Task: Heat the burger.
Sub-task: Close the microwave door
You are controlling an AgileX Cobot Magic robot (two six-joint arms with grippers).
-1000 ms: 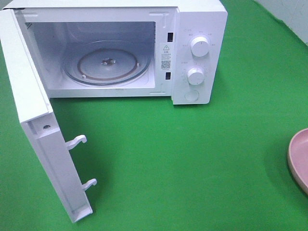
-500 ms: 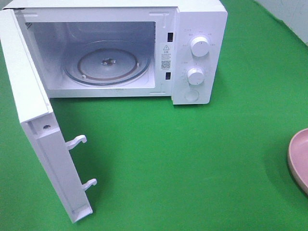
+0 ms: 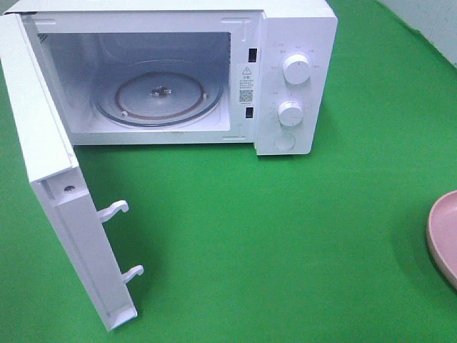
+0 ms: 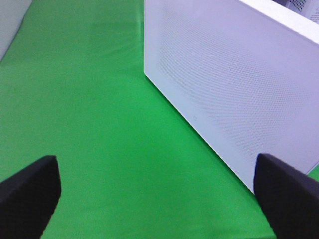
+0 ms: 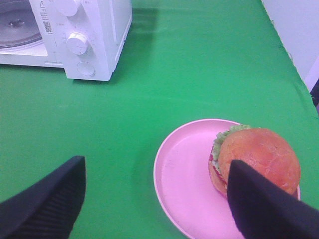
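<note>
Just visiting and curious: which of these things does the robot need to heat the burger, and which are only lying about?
Needed:
- burger
- pink plate it sits on
- microwave, door open
- glass turntable

Lying about:
- nothing apart from the green tablecloth

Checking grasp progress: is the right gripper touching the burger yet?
Cannot tell. In the right wrist view one finger overlaps the burger, hiding any gap.

White microwave; green cloth; pink plate; golden-brown burger.
</note>
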